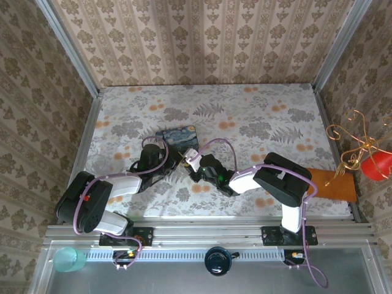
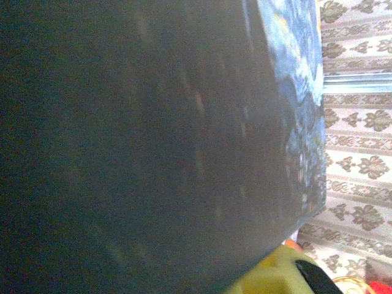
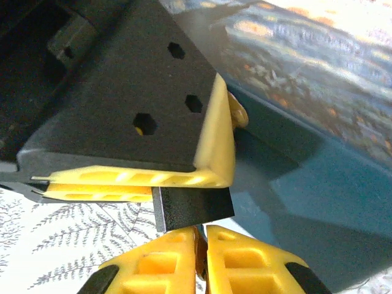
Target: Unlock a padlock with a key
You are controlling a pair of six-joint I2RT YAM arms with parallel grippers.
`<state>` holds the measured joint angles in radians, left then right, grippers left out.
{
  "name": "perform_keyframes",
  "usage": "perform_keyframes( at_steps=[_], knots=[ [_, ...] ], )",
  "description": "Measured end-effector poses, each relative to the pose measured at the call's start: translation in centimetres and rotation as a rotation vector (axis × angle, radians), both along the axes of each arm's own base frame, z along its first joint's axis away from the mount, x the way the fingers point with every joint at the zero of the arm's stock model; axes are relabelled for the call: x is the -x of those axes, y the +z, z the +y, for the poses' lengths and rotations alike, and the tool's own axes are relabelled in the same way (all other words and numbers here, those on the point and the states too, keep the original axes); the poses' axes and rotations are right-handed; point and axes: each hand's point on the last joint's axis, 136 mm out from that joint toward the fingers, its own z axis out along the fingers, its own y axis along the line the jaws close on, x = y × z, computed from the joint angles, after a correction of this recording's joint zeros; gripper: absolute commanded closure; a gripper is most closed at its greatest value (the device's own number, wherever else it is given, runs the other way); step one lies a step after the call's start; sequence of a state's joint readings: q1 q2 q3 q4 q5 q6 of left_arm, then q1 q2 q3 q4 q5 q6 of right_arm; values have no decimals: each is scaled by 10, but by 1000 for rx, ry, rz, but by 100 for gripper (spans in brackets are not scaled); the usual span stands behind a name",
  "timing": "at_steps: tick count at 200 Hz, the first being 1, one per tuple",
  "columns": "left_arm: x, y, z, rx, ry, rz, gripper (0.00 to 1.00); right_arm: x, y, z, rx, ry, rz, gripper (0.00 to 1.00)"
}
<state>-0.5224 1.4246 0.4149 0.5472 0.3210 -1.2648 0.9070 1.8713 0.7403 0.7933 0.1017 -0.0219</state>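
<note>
The right hand (image 3: 203, 257) is nearest, on the near side of the tin (image 3: 318, 122). Its yellow fingers are clenched together, and a thin dark sliver at their seam is most likely the key (image 3: 198, 237), though it is too small to be sure. Just beyond the fingertips, and a little closer to the tin, sits the padlock (image 3: 193, 209). Its dark squarish body juts from the left hand (image 3: 202, 180), whose yellow pads appear clamped on it. The shackle cannot be seen. From above, both hands meet at the tin's near edge, the left hand (image 1: 173, 160) at about the middle and the right hand (image 1: 195, 163) just right of it. The tin lies flat on the patterned desk (image 1: 257, 116), painted lid up, and its dark side wall looms close in the left wrist view.

The step in hand looks like insertion, with the key tip brought up to the padlock's underside. The next move calls for lining the sliver up with the keyway, a short straight push, then a twist while the left hand opens and lets go of the body. The keyway itself is not visible, so alignment is the main risk.
</note>
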Motion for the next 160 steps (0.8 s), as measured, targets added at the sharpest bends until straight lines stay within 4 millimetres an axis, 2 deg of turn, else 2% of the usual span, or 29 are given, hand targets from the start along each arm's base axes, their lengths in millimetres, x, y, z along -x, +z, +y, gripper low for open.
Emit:
perform_keyframes(
  at_steps=[61,88,122,160],
  knots=[
    [3,-6,-1,-11,-18,12,94,6,-2,1,-200,-21,255,90],
    [2,-9,-3,-14,-30,16,92,9,-4,-1,-271,-23,354,92],
    [2,-11,-4,-23,-37,15,81,10,-5,-1,-291,-32,392,93],
    [1,-12,-4,-34,-44,4,59,13,-6,1,-303,-31,416,96]
  ],
)
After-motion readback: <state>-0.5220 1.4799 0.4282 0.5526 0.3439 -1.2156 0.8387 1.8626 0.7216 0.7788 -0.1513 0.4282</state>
